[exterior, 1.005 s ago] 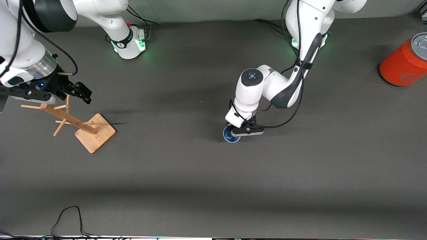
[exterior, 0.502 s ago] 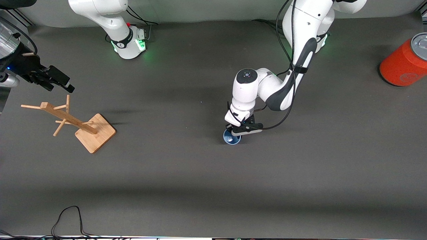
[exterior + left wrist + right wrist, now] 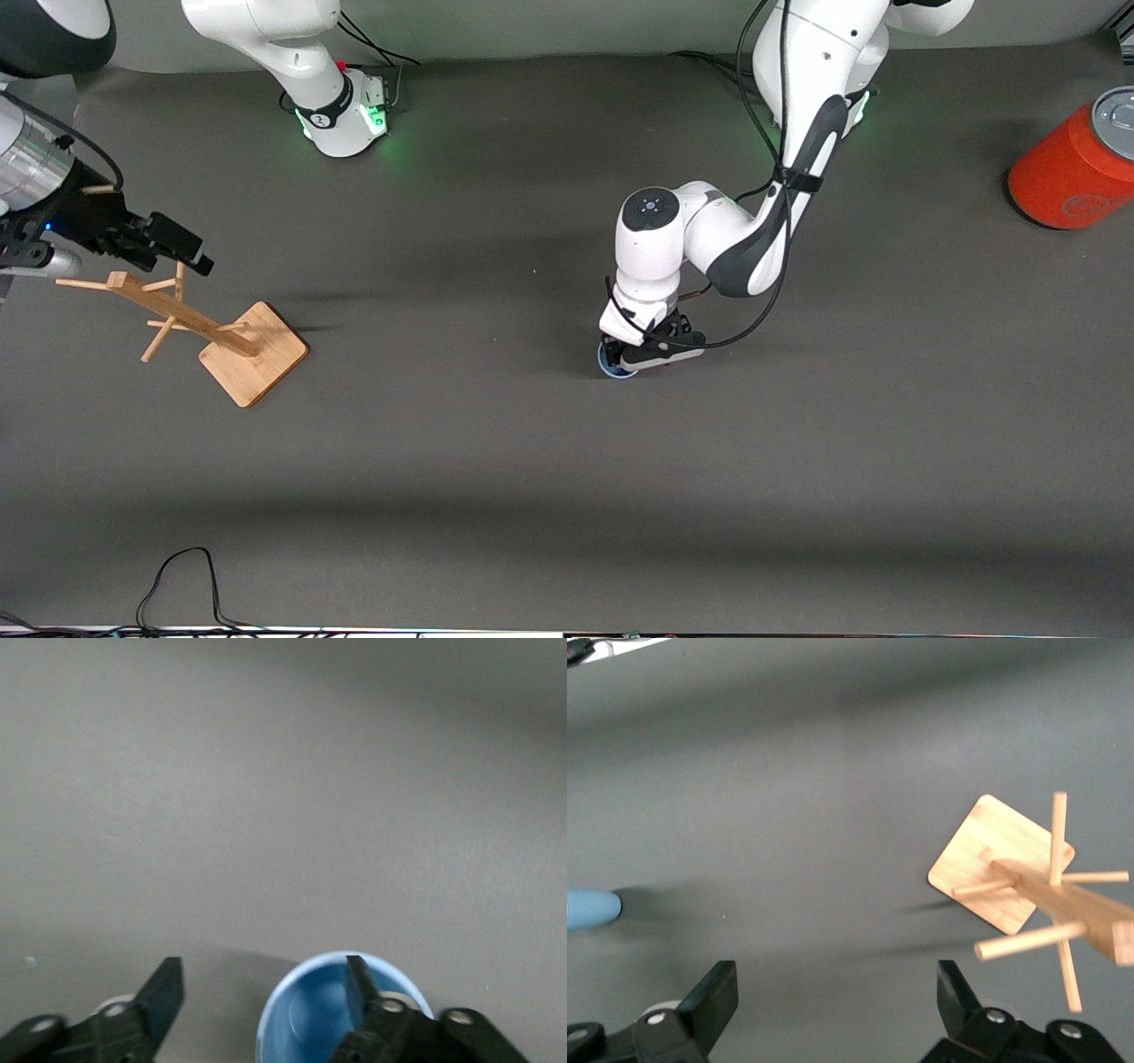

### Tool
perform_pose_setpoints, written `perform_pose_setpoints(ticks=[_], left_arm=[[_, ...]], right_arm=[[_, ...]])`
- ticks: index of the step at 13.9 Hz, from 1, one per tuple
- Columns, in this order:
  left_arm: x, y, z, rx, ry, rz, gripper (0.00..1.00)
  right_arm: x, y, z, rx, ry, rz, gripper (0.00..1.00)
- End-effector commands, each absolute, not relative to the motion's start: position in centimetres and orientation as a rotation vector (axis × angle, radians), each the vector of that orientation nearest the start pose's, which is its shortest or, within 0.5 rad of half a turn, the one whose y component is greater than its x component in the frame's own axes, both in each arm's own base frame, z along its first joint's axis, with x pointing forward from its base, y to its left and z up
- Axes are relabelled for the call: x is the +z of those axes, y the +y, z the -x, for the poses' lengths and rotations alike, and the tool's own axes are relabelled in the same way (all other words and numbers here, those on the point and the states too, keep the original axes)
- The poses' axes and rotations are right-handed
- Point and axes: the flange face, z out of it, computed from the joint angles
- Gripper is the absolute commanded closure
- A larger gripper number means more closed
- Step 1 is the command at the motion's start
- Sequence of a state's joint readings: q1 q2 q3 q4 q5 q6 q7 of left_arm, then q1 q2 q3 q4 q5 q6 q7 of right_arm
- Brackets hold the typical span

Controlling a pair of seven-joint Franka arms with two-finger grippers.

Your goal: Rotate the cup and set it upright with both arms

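Light-blue cup [image 3: 330,1014] is seen upright near mid-counter, just released, one finger [image 3: 361,985] of the spread left tool [image 3: 631,356] inside its rim, so a straight lift-off is called for, while the right tool [image 3: 182,249], spread and empty, is held waiting over the wooden rack [image 3: 190,321].

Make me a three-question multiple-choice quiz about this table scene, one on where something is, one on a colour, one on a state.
1. Where is the left gripper?
A. over the wooden rack
B. at the blue cup
C. at the orange can

2. What colour is the can at the left arm's end of the table?
A. orange
B. green
C. white

3. How does the cup stand?
A. on its side
C. upright, mouth up
B. mouth down

Answers:
1 B, the front view shows it at the cup.
2 A, orange body, grey top.
3 C, the left wrist view looks into its open mouth.
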State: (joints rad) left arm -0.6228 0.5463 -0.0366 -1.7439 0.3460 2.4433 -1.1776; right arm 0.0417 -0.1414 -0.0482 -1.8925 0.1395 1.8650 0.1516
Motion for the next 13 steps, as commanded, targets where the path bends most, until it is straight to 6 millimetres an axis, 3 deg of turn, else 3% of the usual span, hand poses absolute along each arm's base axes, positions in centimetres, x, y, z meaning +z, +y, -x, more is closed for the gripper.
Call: perform_pose_setpoints(ticks=[1, 4, 7, 10, 11, 13], left_arm=[[35.1, -40.7, -57.7, -0.219, -0.389, 3.113, 0.00], [41.0, -34.6, -61.7, -0.106, -0.362, 3.085, 0.00], [45.6, -25.8, -64.2, -0.030, -0.389, 3.089, 0.00], [49.9, -17.0, -64.9, 0.017, -0.348, 3.082, 0.00], [51.3, -13.9, -64.8, 0.035, -0.305, 3.084, 0.00], [53.4, -9.4, -64.3, 0.048, -0.237, 3.085, 0.00]], right_arm=[[59.2, 0.8, -55.9, -0.215, 0.210, 3.044, 0.00], [59.2, 2.4, -54.9, -0.145, 0.203, 3.158, 0.00], [59.4, 3.2, -54.6, -0.131, 0.202, 3.160, 0.00], [60.0, 3.4, -55.4, -0.137, 0.218, 3.086, 0.00], [59.3, 3.3, -56.1, -0.121, 0.219, 3.085, 0.00], [58.7, 3.3, -58.2, -0.118, 0.226, 3.085, 0.00]])
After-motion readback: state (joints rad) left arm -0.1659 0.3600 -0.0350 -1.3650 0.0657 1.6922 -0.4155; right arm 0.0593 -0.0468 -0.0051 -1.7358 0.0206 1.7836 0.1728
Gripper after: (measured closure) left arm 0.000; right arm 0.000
